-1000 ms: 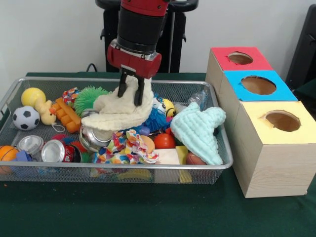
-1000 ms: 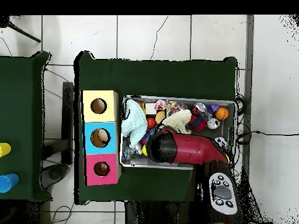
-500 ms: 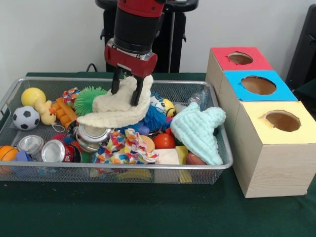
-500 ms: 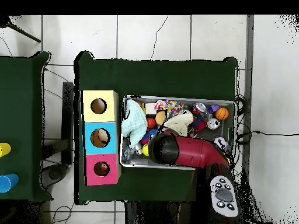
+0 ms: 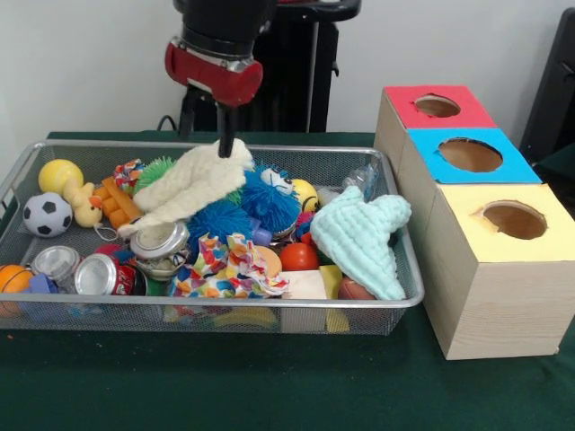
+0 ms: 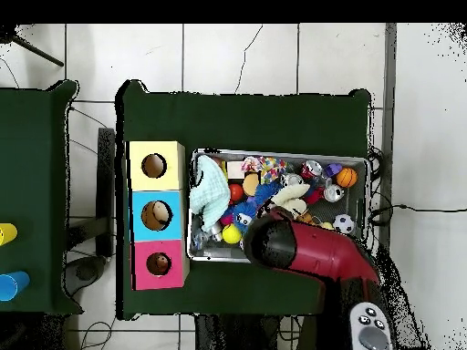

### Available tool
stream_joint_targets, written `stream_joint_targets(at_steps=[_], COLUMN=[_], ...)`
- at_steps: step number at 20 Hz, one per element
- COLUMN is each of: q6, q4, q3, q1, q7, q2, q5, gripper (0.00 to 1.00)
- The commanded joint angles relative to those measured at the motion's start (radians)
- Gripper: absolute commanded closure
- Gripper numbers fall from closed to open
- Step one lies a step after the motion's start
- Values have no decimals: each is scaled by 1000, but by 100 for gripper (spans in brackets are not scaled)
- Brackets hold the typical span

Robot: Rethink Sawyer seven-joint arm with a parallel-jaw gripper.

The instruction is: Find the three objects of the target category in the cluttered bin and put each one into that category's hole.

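Wire basket (image 5: pixel 395 301), cloth being cleared off the toys.
Gripper (image 5: pixel 225 144) open above cream cloth (image 5: pixel 184 189), its length sloping toward the table's front-left; yellow duck (image 5: pixel 83 205) lies left of the gripper; red hole (image 5: pixel 437 106) far right.

One wire-mesh bin (image 5: pixel 395 301) sits beside three wooden boxes, one each with a red hole (image 5: pixel 437 106), a blue hole (image 5: pixel 470 154) and a yellow hole (image 5: pixel 514 219), and holds two cloths, three cans and one yellow duck (image 5: pixel 86 205).
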Motion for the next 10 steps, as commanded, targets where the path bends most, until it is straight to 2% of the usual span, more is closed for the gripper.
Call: stream_joint_targets(at_steps=[1, 2, 4, 7, 10], q6=[45, 40, 45, 2, -96], q4=[111, 87, 79, 85, 60], q3=[41, 48, 38, 29, -14], q1=[-78, -69, -63, -83, -100], q7=[76, 89, 95, 105, 121], q2=[-28, -1, 2, 37, 135], q5=[34, 40, 34, 21, -24], gripper=[0, 0, 0, 0, 0])
